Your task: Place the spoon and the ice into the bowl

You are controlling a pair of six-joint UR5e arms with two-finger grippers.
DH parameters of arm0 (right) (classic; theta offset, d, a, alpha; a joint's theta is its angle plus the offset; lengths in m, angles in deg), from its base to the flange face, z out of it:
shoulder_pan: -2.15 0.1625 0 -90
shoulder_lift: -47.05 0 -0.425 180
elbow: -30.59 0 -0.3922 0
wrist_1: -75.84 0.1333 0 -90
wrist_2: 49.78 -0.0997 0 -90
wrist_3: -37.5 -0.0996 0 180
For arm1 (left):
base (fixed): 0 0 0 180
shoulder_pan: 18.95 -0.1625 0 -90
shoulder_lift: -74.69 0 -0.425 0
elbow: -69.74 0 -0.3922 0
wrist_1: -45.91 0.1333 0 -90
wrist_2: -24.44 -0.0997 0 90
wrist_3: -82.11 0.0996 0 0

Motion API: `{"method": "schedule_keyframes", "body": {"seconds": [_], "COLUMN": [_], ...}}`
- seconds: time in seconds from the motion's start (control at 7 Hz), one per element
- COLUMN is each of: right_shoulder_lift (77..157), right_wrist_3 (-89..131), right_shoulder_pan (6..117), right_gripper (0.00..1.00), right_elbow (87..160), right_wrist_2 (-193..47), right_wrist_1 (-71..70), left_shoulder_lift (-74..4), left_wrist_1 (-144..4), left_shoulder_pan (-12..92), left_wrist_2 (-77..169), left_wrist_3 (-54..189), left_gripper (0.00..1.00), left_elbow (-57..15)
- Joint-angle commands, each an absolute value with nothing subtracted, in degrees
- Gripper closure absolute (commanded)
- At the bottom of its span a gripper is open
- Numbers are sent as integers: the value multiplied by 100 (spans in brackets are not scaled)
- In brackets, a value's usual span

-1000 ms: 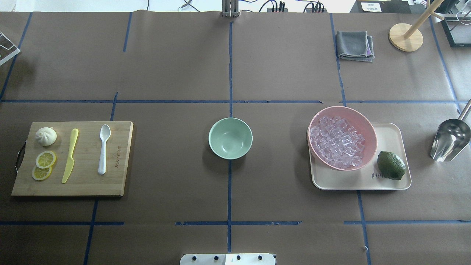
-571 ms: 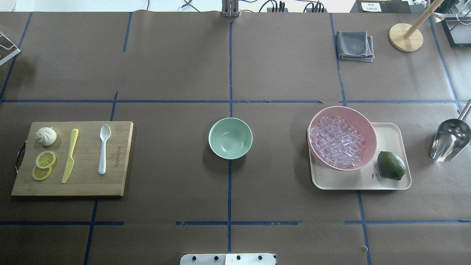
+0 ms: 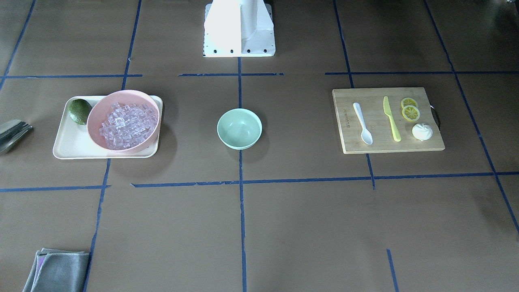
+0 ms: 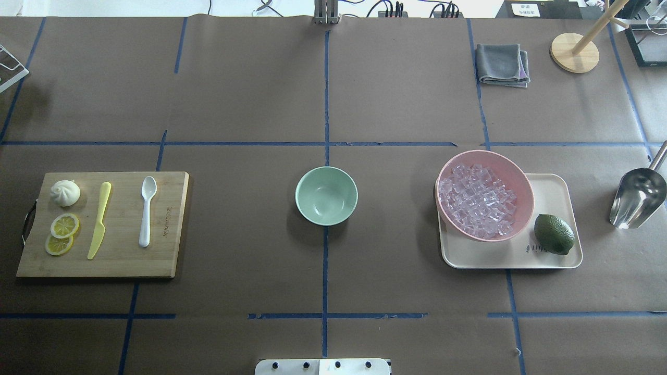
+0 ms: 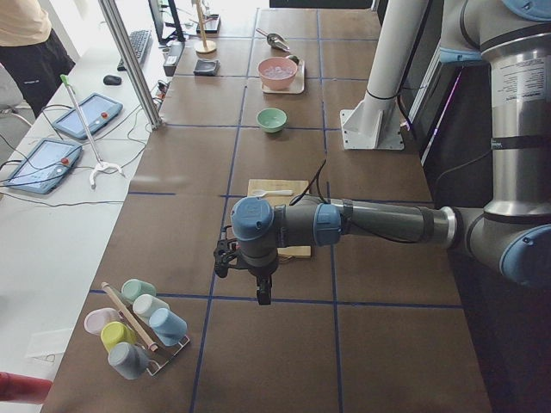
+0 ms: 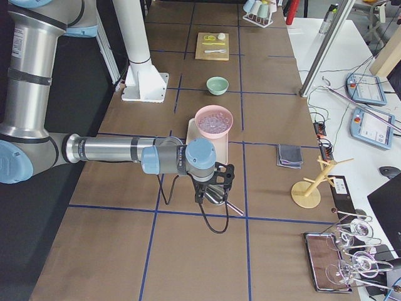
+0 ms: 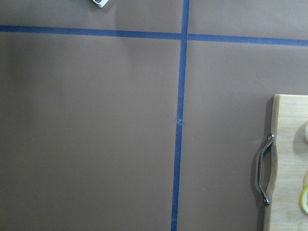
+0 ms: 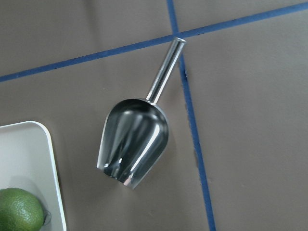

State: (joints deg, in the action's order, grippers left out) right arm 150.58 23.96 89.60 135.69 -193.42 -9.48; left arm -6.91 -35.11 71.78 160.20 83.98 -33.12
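The white spoon [image 4: 146, 211] lies on a wooden cutting board [image 4: 167, 245] at the left, scoop pointing away from me; it also shows in the front-facing view [image 3: 362, 123]. The mint-green bowl [image 4: 326, 195] stands empty at the table's middle. The clear ice cubes [image 4: 478, 200] are heaped in a pink bowl [image 4: 521, 219] on the right. My left gripper [image 5: 261, 288] hangs over bare table past the board's outer end. My right gripper [image 6: 210, 191] hangs over a metal scoop [image 8: 134, 147]. Both show only in side views, so I cannot tell whether they are open or shut.
The board also holds a yellow-green knife [image 4: 99, 221], lemon slices [image 4: 62, 232] and a white bun [image 4: 65, 192]. The pink bowl sits on a cream tray [image 4: 552, 192] with a lime [image 4: 554, 234]. A grey cloth [image 4: 503, 65] and wooden stand [image 4: 575, 52] lie far right.
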Motion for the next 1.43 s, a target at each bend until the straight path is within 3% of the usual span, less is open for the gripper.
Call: {"method": "schedule_keyframes", "body": {"seconds": [0.0, 0.29, 0.71, 1.29], "right_shoulder_lift": [15041, 15041, 15032, 15023], "right_wrist_3": [2142, 2142, 2142, 2072], "right_shoulder_pan": [8723, 8706, 8653, 8495], "right_gripper": [0, 0, 0, 0], "right_elbow": [13571, 13562, 13588, 13773], "right_wrist_2": [-19375, -19349, -19366, -19348], "right_wrist_1": [-774, -774, -774, -766], "left_shoulder_lift": [-714, -793, -1116, -2047], "left_wrist_1": [-3539, -4203, -5407, -5560], "left_shoulder_pan": [7158, 6432, 5238, 3384], "left_wrist_2": [16031, 16092, 16515, 15368], "left_wrist_3": [8474, 8292, 5656, 2824], "left_gripper": [0, 0, 0, 0], "left_elbow": [-3249, -3397, -3406, -3625]}}
